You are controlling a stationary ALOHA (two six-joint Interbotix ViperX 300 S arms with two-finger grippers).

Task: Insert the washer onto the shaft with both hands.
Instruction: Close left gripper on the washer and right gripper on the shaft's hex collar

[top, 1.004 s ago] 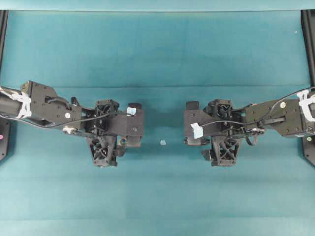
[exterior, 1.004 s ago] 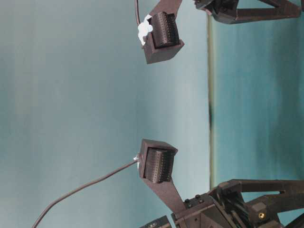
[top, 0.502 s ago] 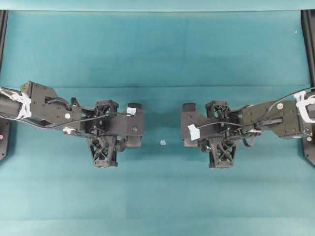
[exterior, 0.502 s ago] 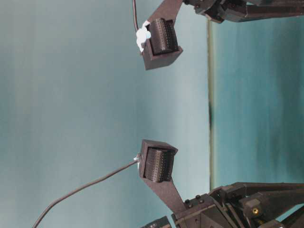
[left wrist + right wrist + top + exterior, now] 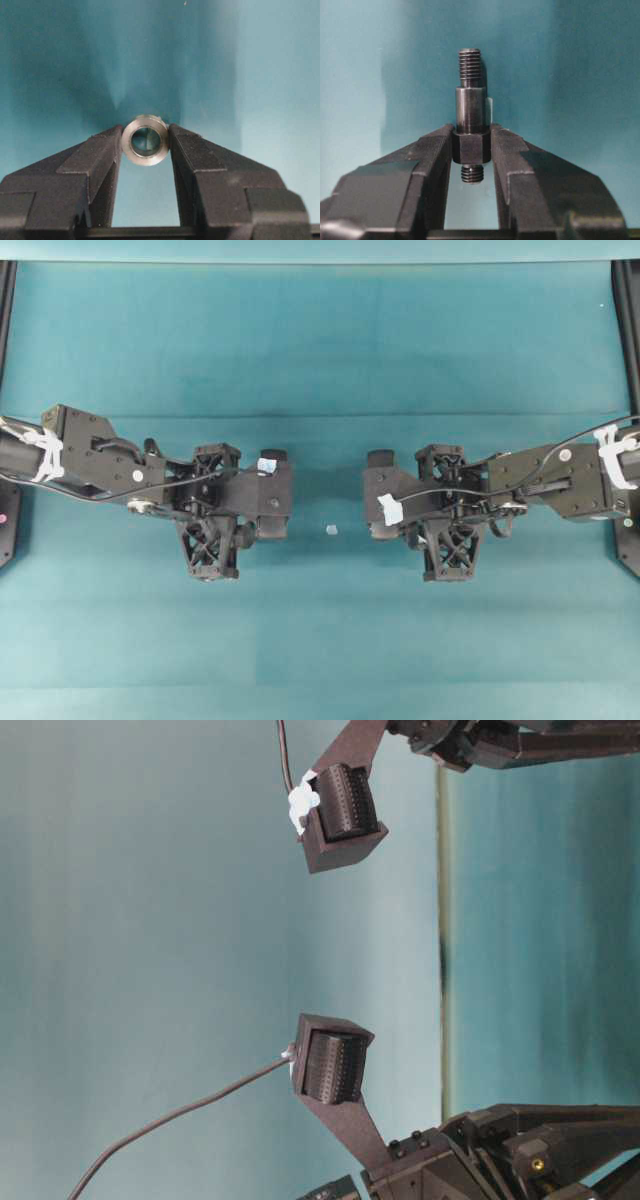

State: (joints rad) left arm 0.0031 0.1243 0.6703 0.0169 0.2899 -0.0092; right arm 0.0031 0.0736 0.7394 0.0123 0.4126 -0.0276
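In the left wrist view my left gripper (image 5: 145, 131) is shut on the washer (image 5: 145, 160), a silvery ring pinched by its rim at the fingertips with its hole facing the camera. The right wrist view has my right gripper (image 5: 471, 132) shut on the shaft (image 5: 470, 107), a dark stepped rod held by its thick hexagonal section. Its threaded end points away from the camera over the teal cloth, and a short threaded stub shows below the grip. From overhead, the left gripper (image 5: 268, 527) and right gripper (image 5: 383, 528) face each other, and both parts are hidden under the wrists.
A tiny pale speck (image 5: 331, 530) lies on the teal cloth between the two grippers. Black frame rails run along the left edge (image 5: 8, 300) and right edge (image 5: 630, 320). In the table-level view only the two wrist camera blocks (image 5: 335, 1065) and cables and parts of the black arms show.
The right arm has slid a little to the left, toward the middle. The left arm has hardly moved, and the pale speck lies where it was.
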